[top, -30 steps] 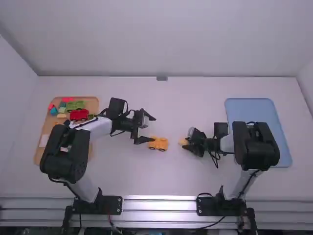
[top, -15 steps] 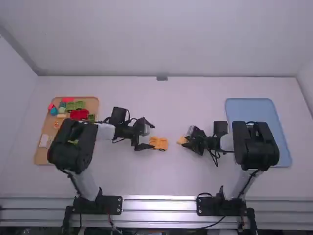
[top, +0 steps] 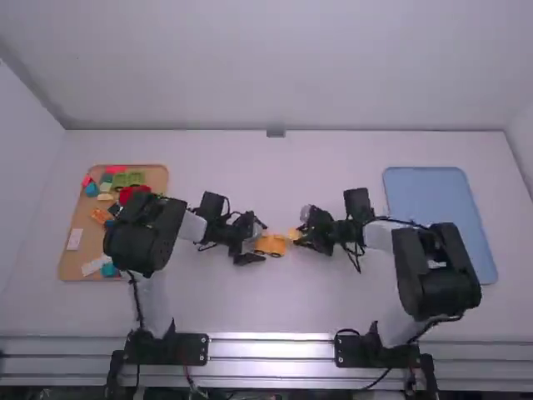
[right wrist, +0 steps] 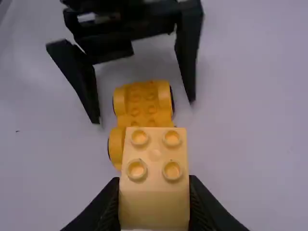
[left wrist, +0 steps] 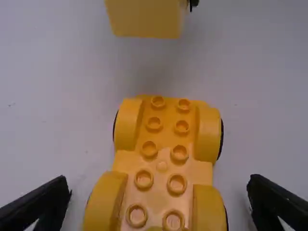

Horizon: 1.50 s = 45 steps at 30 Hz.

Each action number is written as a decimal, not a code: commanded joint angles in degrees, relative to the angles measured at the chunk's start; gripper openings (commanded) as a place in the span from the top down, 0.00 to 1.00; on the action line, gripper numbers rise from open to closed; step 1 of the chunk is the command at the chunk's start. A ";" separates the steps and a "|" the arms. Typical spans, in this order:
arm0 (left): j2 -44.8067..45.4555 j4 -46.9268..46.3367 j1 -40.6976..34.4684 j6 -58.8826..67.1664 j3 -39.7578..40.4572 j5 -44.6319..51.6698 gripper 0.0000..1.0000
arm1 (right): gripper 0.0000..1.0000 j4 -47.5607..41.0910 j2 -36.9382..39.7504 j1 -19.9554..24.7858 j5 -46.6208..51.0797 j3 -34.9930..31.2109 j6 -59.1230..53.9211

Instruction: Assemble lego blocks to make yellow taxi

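crosswise: chassis [left wrist: 161,179], long axis toward block [right wrist: 154,207] | left end effector [top: 263,242]: apart | right end effector [top: 301,237]: clamped on block

We see a blue tray [top: 426,196] on the surface's [top: 283,304] right side; on its left, a brown tray [top: 77,218] holds green blocks [top: 127,178], a red block [top: 132,193] and a white piece [top: 75,239].

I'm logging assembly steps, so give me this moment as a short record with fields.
Yellow wheeled base: on the table, studs up
Left gripper: open, fingers either side of the base
Yellow block: studs up, apart from the base
Right gripper: shut on the block
Tan tray: holds coloured pieces
Assembly: block not yet on base
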State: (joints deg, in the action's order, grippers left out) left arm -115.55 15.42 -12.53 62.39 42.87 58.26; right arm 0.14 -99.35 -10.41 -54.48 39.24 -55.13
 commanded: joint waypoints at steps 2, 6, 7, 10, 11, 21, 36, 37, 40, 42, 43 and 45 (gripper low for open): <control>-1.49 0.83 -1.68 0.39 0.68 -2.67 0.16 | 0.80 -0.50 1.09 -2.56 3.93 1.66 0.04; -1.53 0.70 -1.73 -0.74 0.57 -3.85 0.42 | 0.79 -0.61 1.09 -3.85 5.51 1.57 -0.20; -1.51 0.83 -1.73 -1.42 0.57 -3.91 0.44 | 0.78 -0.57 1.09 -4.04 5.64 1.57 -0.24; -1.51 1.07 -1.70 -3.04 0.57 -3.89 0.49 | 0.78 -0.61 1.03 -5.14 7.58 1.55 -0.20; -1.51 0.94 -1.70 -3.02 0.57 -3.72 0.50 | 0.78 -0.35 0.57 -5.77 8.11 1.55 -0.26; -1.51 0.70 -1.60 -3.04 0.61 -3.74 0.51 | 0.79 -1.51 -4.22 -7.19 9.27 4.90 -2.64; -1.51 -0.09 -1.79 -3.02 0.57 -3.74 0.51 | 0.81 -0.33 -4.22 -10.23 13.42 5.42 -3.02; -1.51 -0.09 -1.68 -3.02 0.57 -3.74 0.51 | 0.82 -0.28 -4.22 -10.21 13.44 5.42 -3.04; -1.51 -0.33 -1.86 -3.02 0.61 -3.76 0.52 | 0.81 -0.57 -4.22 -10.25 12.76 5.35 -3.04; -1.51 -0.33 -1.86 -3.02 0.61 -3.74 0.52 | 0.81 -0.57 -4.22 -10.49 12.41 5.35 -3.32; -1.51 -0.33 -1.86 -3.02 0.61 -3.74 0.52 | 0.81 -0.48 -4.22 -10.84 12.41 5.38 -3.45; -1.51 -0.24 -1.86 -3.02 0.61 -3.72 0.52 | 0.81 -0.13 -4.22 -11.06 12.44 5.38 -3.43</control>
State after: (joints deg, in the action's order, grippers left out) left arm -116.16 16.14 -14.11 59.77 43.62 55.33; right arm -0.21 -103.11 -20.95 -41.39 43.44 -58.50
